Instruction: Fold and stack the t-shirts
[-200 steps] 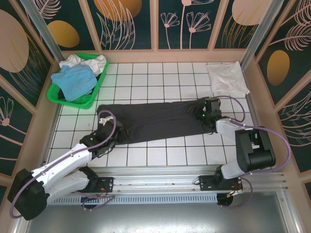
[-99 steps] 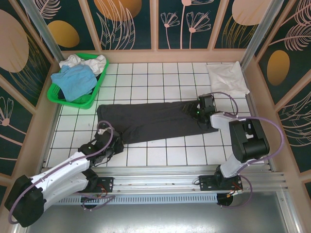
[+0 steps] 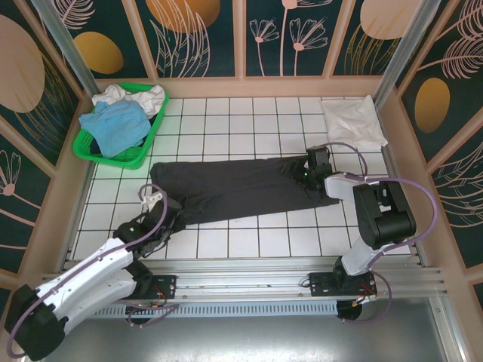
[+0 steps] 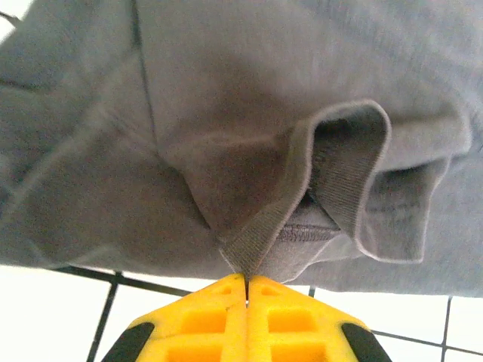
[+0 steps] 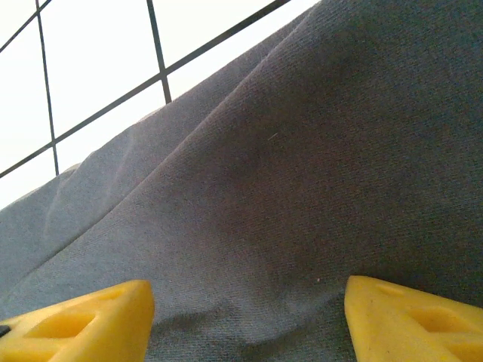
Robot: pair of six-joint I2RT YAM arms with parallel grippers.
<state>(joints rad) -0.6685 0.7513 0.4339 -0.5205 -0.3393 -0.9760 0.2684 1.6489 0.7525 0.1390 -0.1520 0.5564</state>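
Seen from above, one green basket sits at 10 o'clock on the tiled table. It holds one blue shirt and, at its far side, a white bundle. How many shirts make up that bundle cannot be told.

There are two arms, each with one gripper. The left gripper lies low at 8 o'clock, at the near left corner of the one dark shirt. In its wrist view the two yellow fingers are pressed together, with a fold of the dark hem pinched between their tips. The cloth just beyond them is bunched into a loose loop.

The dark shirt lies across the middle of the table as a long band running from 9 o'clock towards 3 o'clock.

The right gripper rests on the band's right end, towards 3 o'clock. Its wrist view shows two yellow fingertips spread wide apart, holding nothing, with dark cloth lying across the gap between them.

One folded white shirt lies by itself at 1 o'clock in the far right corner, well apart from the dark shirt.
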